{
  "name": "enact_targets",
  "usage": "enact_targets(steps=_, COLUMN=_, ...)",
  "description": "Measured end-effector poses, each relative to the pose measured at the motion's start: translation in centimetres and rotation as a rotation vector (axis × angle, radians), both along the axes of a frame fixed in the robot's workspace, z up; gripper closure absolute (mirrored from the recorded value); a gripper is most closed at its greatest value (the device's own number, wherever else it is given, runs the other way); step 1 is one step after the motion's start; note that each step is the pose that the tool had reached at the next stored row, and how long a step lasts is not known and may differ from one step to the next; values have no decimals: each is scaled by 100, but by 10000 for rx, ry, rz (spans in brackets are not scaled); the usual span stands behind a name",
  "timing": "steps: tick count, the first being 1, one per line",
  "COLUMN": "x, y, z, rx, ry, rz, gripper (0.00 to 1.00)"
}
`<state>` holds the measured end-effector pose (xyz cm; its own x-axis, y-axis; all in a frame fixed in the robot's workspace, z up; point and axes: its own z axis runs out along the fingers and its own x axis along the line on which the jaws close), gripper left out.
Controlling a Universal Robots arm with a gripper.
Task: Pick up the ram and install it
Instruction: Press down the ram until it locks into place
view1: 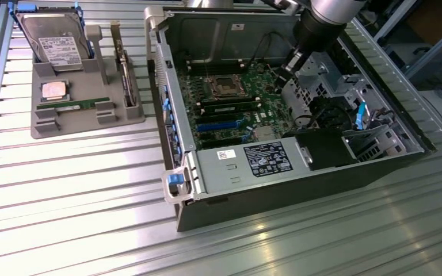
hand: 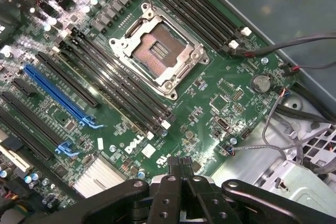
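The black metal pincer (hand: 181,167) hangs over the green motherboard (hand: 220,103) inside the open grey computer case (view1: 229,167). Its two finger tips are pressed together, and nothing is held between them. In the exterior view, the pincer (view1: 284,77) sits at the end of the silver and black robot arm (view1: 321,23), near the far side of the case.

The ram, a long thin green stick with dark chips and a small white label (view1: 73,105), lies in a slot of the grey plastic holder tray (view1: 52,127). The tray stands on the ribbed metal desk (view1: 75,201), near its far corner on the exterior view's left, well apart from the pincer.

On the same tray sit a square silver chip (view1: 55,90) and a grey hard drive with a white label (view1: 54,43).

On the motherboard, the silver square socket (hand: 156,51) is open, with long black slots (hand: 121,85) just beside it.
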<state>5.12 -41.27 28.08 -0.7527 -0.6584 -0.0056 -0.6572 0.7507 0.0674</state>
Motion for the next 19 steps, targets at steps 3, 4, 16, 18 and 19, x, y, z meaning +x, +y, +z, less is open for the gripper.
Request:
enact_targets(steps=3, x=0, y=0, z=0, rx=0, ry=0, rz=-159, gripper=89)
enact_targets(steps=4, x=0, y=0, z=0, rx=0, ry=0, rz=-204, gripper=89)
enact_targets(steps=16, x=0, y=0, z=0, rx=0, ry=0, rz=-1157, gripper=89)
enact_targets(steps=18, x=0, y=0, z=0, rx=0, ry=0, rz=-1326, gripper=89)
enact_targets(steps=19, x=0, y=0, z=0, rx=0, ry=0, rz=-1407, gripper=89)
